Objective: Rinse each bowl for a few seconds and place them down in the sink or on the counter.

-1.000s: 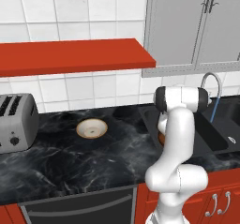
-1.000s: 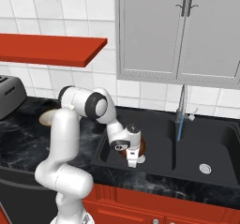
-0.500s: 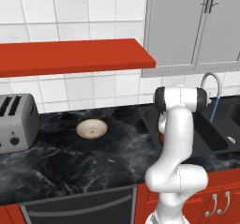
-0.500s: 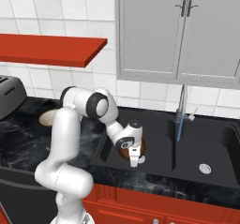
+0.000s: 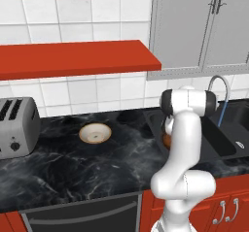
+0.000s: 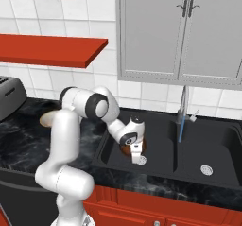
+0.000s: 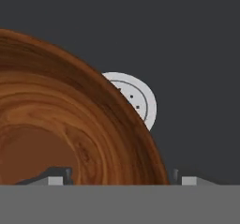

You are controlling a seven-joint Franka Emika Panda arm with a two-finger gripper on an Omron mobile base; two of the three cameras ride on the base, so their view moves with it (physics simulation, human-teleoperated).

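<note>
My gripper (image 6: 137, 152) sits low in the left sink (image 6: 156, 161) basin, jaws apart astride the wooden bowl's (image 7: 61, 129) rim, seemingly released. The cream bowl (image 5: 95, 133), centre-left on the counter (image 5: 73, 163), looks not yet rinsed.

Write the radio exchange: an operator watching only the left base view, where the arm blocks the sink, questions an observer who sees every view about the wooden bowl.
Operator: Where is the wooden bowl?
Observer: In the right base view the wooden bowl sits low in the left basin of the sink.
Operator: Is the tool clamped on it?
Observer: No. In the hand view the tool is open, with the bowl's rim between the tips and a gap at the outer one.
Operator: Where's the drain?
Observer: The bowl hides part of the silver drain.
</note>
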